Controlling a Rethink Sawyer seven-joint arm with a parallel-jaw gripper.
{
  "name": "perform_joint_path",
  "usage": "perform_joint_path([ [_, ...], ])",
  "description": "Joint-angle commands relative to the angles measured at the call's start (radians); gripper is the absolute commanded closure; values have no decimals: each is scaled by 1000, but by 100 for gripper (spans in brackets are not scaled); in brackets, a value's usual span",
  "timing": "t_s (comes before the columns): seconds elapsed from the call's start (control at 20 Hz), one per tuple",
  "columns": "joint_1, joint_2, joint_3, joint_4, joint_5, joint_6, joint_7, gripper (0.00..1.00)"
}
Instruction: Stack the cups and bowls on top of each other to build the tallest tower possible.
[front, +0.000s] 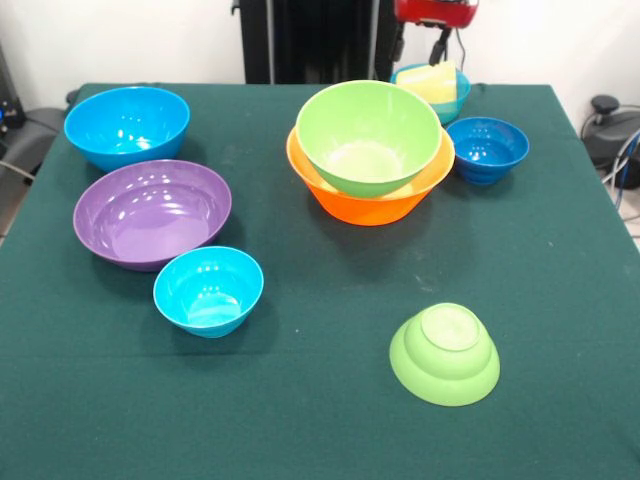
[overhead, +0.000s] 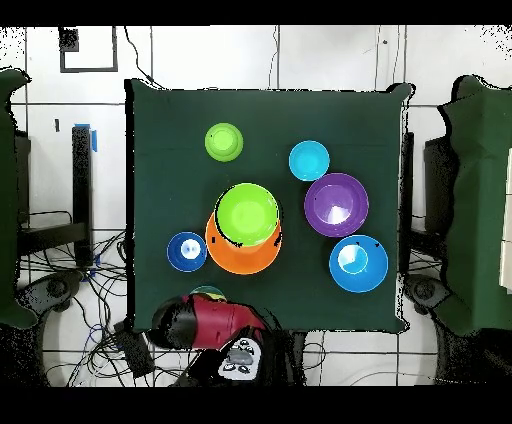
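Note:
A large lime green bowl (front: 368, 135) (overhead: 247, 212) sits nested in the large orange bowl (front: 370, 200) (overhead: 240, 255) at mid-table. Behind it, a small light blue bowl (front: 455, 95) (overhead: 207, 292) holds the pale yellow sponge (front: 432, 80). My gripper (front: 437, 45) hangs just above that sponge at the picture's top edge, and it is open. In the overhead view the red arm (overhead: 205, 320) covers the gripper and most of that bowl. A small dark blue bowl (front: 487, 150) (overhead: 186, 251) stands beside the orange one.
A large blue bowl (front: 127, 125) (overhead: 358, 262), a purple bowl (front: 152, 212) (overhead: 336, 204) and a second small light blue bowl (front: 208, 290) (overhead: 309, 160) stand upright on the green cloth. A small lime green bowl (front: 445, 353) (overhead: 224, 141) lies upside down near the front.

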Motion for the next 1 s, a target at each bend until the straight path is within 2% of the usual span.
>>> perform_joint_path([
  [0.05, 33, 16, 30, 23, -11, -91, 191, 0],
  [0.6, 29, 98, 29, 6, -39, -191, 222, 0],
  [0.8, -5, 175, 59, -4, -48, -271, 230, 0],
  [1.0, -38, 197, 91, 12, -37, -266, 243, 0],
])
